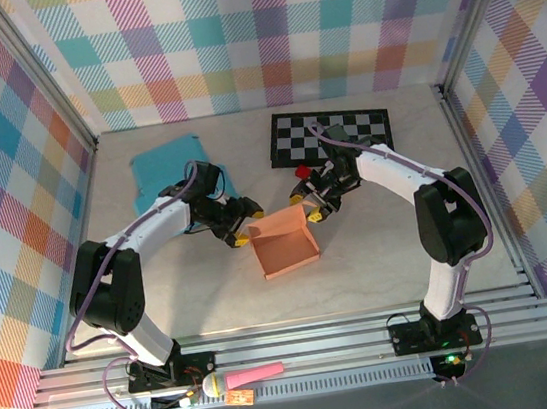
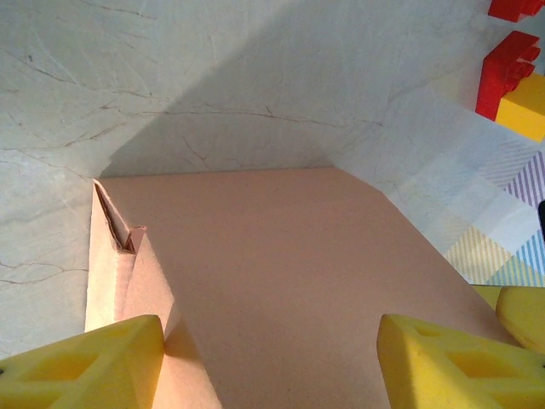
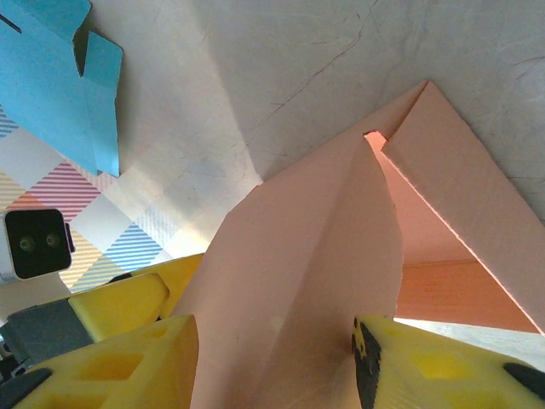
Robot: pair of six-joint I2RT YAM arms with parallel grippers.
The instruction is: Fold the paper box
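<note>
**Both arms meet at the one salmon box, mid-table**

The left arm (image 1: 146,231) bends in from the near left, and its left gripper (image 1: 242,231) sits at the paper box's (image 1: 287,248) far-left corner. The right arm (image 1: 423,190) arcs in from the near right, and its right gripper (image 1: 311,207) is at the box's far edge.

In the left wrist view, the yellow fingers (image 2: 94,366) are spread wide with a flat box panel lying between them. In the right wrist view, the fingers (image 3: 434,366) are also spread, and a raised flap fills the gap between them. I cannot tell whether either pair presses the paper.

The box lies open-topped on the table (image 1: 390,250).

Farther back there is one flat blue paper sheet (image 1: 163,169) on the left and one black-and-white checkered mat (image 1: 330,134) on the right. Red and yellow blocks sit just near the mat's edge.
</note>
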